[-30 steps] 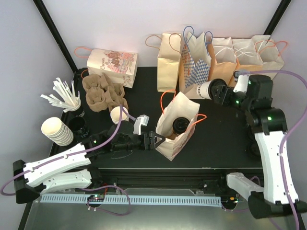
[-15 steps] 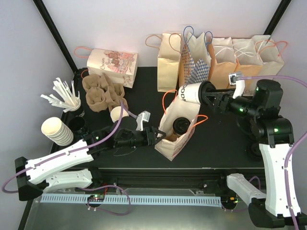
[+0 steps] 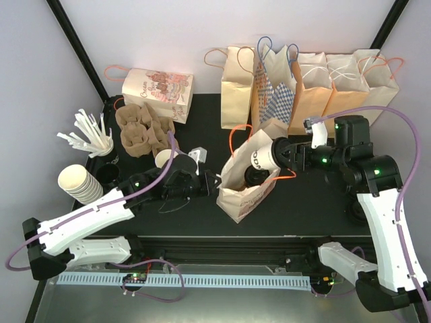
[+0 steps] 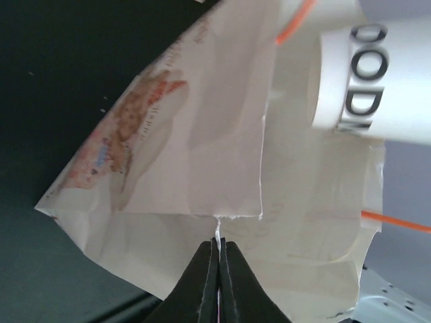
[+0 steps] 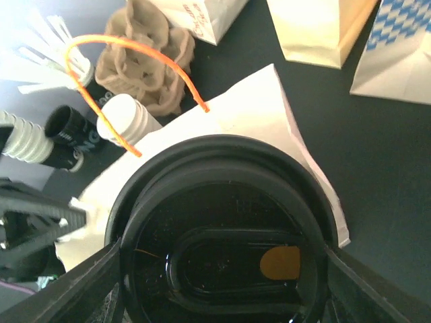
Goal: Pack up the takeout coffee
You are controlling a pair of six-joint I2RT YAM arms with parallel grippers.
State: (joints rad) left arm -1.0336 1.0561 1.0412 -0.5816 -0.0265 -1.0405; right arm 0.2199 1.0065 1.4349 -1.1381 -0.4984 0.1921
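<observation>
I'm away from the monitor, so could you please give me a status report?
Left fingers shut on bag rim. Right fingers holding coffee cup at bag mouth. Another lidded cup inside.

The left gripper (image 4: 219, 250), which stood open just left of the paper bag (image 3: 244, 196), moved a little to the left and pinched its fingers together on the left edge of the bag's mouth. The right gripper (image 3: 284, 152) carried the takeout coffee (image 3: 264, 156) from the far right side to the left and nearer, until the cup lay on its side over the open bag. The bag's mouth was spread wider than before.
</observation>
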